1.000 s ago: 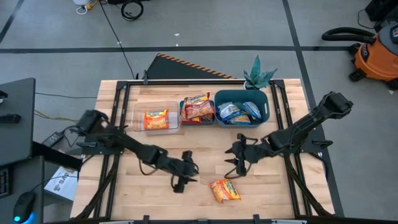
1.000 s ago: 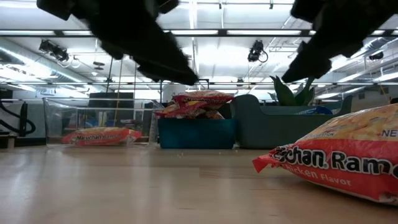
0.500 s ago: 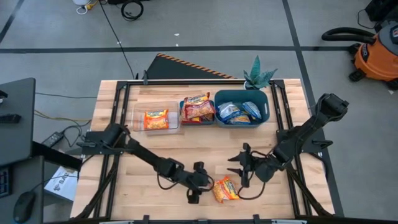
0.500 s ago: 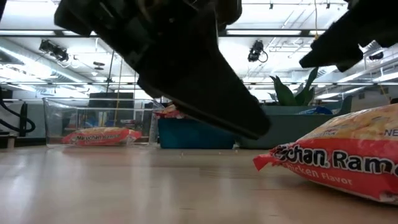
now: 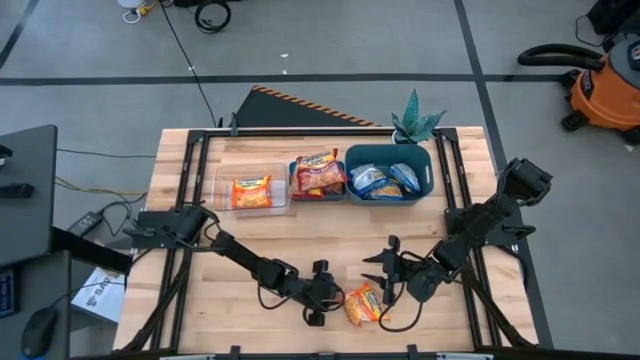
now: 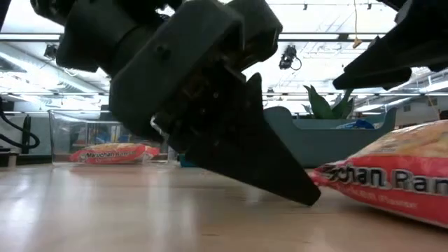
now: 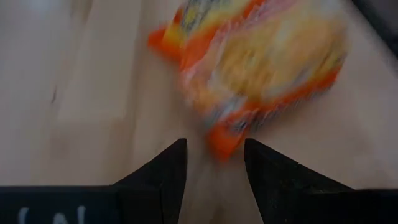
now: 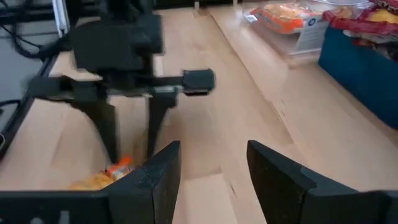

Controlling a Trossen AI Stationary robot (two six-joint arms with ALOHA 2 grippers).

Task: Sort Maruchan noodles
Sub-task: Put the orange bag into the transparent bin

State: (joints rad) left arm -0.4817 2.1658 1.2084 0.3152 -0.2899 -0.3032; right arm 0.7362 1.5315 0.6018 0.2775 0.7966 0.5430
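Note:
One orange-yellow Maruchan packet [image 5: 365, 303] lies flat near the table's near edge; it also shows in the low view [image 6: 392, 185]. My left gripper [image 5: 335, 297] is low, just left of it and open, and the packet's orange corner [image 7: 225, 142] sits between its fingertips [image 7: 214, 163]. My right gripper [image 5: 378, 272] hovers open just beyond the packet's far side, touching nothing. More packets lie in three bins at the far side: an orange one [image 5: 250, 190], red ones [image 5: 318, 172] and blue-silver ones [image 5: 385, 180]. My left gripper is open around the packet's left corner [image 7: 225, 142], slanting down from the table's left. In the low view one fingertip [image 6: 304, 194] stands against the packet's crimped edge [image 6: 325, 175]. The packet lies flat on the table.
A clear container [image 5: 222, 195], a blue bin [image 5: 318, 194] and a teal bin [image 5: 425, 180] stand in a row at the far side. A small plant [image 5: 415, 120] stands behind them. Bare wood [image 5: 300, 235] lies between the bins and the grippers.
My left gripper has moved right and toward the near edge and dropped low, up to the packet's left corner. My right gripper has moved toward the near edge, closer to the packet. The packet's left end has shifted a little to the right along the table.

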